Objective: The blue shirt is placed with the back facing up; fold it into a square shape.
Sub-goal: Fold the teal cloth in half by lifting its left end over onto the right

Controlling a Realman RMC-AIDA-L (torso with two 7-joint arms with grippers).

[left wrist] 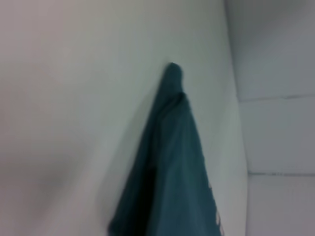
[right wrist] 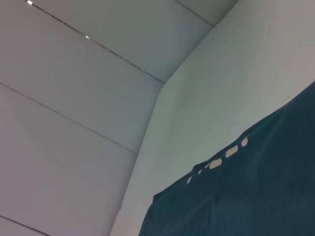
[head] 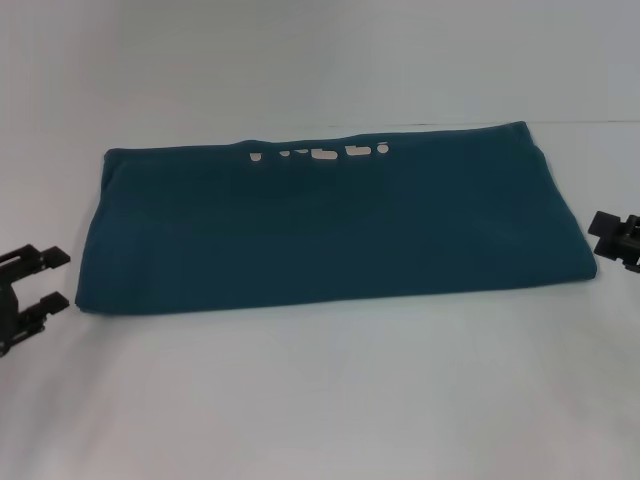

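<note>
The blue shirt [head: 330,225] lies folded into a wide flat rectangle across the middle of the white table [head: 320,400]. Bits of white lettering [head: 320,153] peek out along its far edge. My left gripper [head: 50,278] sits open at the left edge of the head view, just off the shirt's near left corner and not touching it. My right gripper [head: 612,236] rests at the right edge, beside the shirt's right side. The shirt [left wrist: 172,172] fills part of the left wrist view, and the right wrist view also shows the shirt [right wrist: 246,196] and lettering [right wrist: 216,163].
A pale wall [right wrist: 74,98] with panel seams rises behind the table. White tabletop stretches in front of the shirt and beyond its far edge.
</note>
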